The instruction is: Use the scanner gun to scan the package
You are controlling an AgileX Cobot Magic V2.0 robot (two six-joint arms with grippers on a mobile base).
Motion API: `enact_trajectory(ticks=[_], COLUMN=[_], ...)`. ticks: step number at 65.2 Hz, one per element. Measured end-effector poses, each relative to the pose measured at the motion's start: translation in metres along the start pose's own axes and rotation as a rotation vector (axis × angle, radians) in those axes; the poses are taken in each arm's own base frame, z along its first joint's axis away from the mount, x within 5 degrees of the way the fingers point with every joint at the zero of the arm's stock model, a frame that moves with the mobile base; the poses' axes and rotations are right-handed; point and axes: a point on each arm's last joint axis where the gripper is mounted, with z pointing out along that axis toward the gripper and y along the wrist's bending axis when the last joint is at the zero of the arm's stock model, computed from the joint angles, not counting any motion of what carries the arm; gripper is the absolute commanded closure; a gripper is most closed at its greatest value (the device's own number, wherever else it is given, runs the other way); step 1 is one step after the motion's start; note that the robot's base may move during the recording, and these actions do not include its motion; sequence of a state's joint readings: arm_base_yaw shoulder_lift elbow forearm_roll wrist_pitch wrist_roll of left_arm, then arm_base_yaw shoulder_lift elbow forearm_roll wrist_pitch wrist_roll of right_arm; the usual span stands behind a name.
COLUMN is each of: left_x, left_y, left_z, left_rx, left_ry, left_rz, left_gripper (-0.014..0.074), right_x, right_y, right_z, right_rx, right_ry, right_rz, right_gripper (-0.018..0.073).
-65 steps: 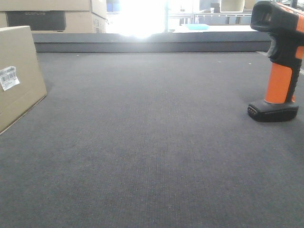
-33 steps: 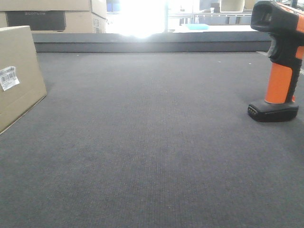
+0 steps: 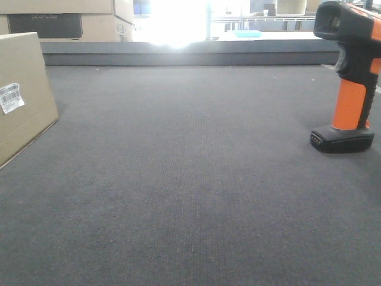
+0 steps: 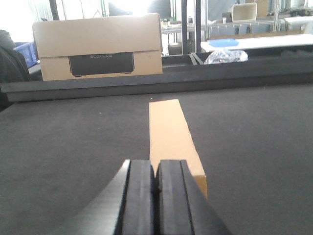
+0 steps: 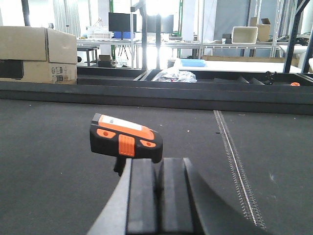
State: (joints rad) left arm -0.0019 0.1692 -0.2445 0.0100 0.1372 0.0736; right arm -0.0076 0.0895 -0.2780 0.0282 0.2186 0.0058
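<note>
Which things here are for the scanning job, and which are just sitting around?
For the job:
- package, with white barcode label
- scanner gun, standing upright on its base

Just sitting around:
- cardboard boxes, one with a dark panel, beyond the table's far edge
- blue tray in the background

tan package (image 3: 24,101), orange-black scanner gun (image 3: 350,77)

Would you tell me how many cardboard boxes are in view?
At least 3: the package at the front view's left edge, and two stacked boxes beyond the table's far rim, the lower one dark-panelled. Others may sit out of frame.
</note>
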Motion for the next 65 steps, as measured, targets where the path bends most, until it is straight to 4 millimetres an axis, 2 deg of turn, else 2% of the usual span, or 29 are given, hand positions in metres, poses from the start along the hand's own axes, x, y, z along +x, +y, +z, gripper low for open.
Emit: enact_trajectory(ticks=[16, 20, 65], left_x=[0.052, 0.059, 0.064], left_y=[-0.004, -0.005, -0.005], left_z=[-0.007, -0.007, -0.008], left_rx=[-0.003, -0.002, -0.001], left_ry=[-0.060, -0.046, -0.020], left_rz=[-0.031, -0.031, -0.032], left_gripper=[0.0708, 0.0708, 0.0708], right_x=[0.000, 0.000, 0.001], right_y=[0.000, 0.000, 0.000], right_z=[0.000, 0.000, 0.000], right_rx=[0.000, 0.000, 0.000], right_ry=[0.002, 0.002, 0.003], right_rz=[0.000, 0.000, 0.000], right_gripper=[0.0712, 0.0712, 0.0712])
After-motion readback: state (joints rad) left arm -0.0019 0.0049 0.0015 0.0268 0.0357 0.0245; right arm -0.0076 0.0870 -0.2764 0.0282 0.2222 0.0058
